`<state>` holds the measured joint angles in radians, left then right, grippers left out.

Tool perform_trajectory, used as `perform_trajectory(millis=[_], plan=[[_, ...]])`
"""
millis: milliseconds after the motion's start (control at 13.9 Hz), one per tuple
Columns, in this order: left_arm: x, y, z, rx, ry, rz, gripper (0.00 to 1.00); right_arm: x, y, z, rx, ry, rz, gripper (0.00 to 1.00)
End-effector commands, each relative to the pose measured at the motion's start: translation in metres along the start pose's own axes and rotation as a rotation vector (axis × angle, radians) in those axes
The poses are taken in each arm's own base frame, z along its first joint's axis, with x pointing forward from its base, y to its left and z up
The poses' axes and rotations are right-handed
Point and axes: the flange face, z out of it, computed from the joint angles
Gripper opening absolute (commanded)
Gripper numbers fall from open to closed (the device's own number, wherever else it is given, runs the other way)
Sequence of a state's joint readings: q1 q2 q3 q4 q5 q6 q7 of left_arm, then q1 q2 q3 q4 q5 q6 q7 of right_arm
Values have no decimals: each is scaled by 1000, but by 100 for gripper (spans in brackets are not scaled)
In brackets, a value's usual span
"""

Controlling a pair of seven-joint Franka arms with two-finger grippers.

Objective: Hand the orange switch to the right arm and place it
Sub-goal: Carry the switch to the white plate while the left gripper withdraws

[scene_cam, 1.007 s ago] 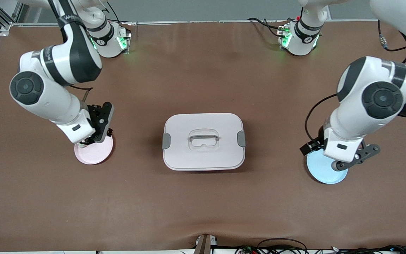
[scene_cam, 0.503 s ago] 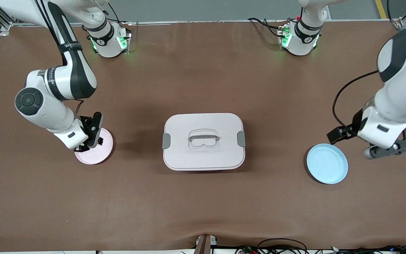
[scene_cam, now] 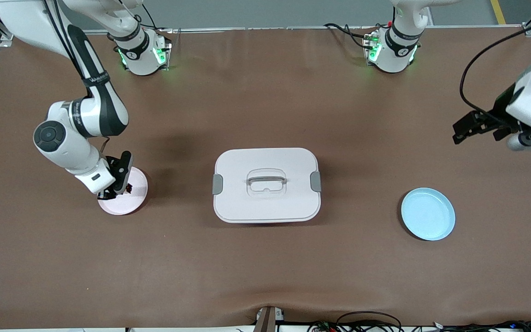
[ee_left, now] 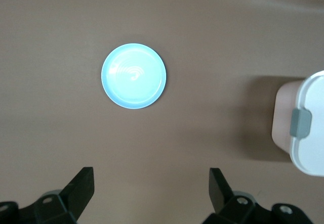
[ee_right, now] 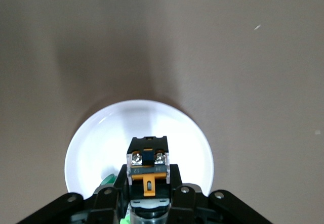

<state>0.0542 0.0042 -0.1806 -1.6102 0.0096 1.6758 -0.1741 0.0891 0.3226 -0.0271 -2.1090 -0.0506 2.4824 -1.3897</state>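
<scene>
The orange switch (ee_right: 147, 164), a small black part with an orange clip and two screws, sits between the fingers of my right gripper (ee_right: 147, 181). The gripper is shut on it, low over the pink plate (ee_right: 91, 138). In the front view the right gripper (scene_cam: 124, 186) holds the switch (scene_cam: 129, 187) over the pink plate (scene_cam: 137, 200) at the right arm's end of the table. My left gripper (ee_left: 150, 188) is open and empty, up in the air over bare table near the left arm's end (scene_cam: 477, 123).
A white lidded box (scene_cam: 266, 184) with a handle stands mid-table. A light blue plate (scene_cam: 427, 213) lies empty near the left arm's end, also in the left wrist view (ee_left: 133, 76). A green part (ee_right: 107, 179) of the switch shows over the pink plate beside the right gripper.
The left arm has lifted off the blue plate and drawn back toward its end of the table. The right gripper has sunk lower over the pink plate with the switch.
</scene>
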Motion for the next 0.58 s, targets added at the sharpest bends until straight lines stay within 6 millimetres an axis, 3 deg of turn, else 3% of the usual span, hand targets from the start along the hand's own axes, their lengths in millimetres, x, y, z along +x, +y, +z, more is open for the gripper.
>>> perform_trajectory(millis=[0, 144, 503], plan=[[-15, 0, -1, -4, -9, 47, 100, -14, 0, 23, 13, -10, -18, 0], [-21, -3, -6, -2, -3, 41, 100, -15, -2, 35, 9, -9, -22, 0], [-36, 8, -26, -1, 30, 65, 100, -16, -5, 57, -10, -2, -14, 0]])
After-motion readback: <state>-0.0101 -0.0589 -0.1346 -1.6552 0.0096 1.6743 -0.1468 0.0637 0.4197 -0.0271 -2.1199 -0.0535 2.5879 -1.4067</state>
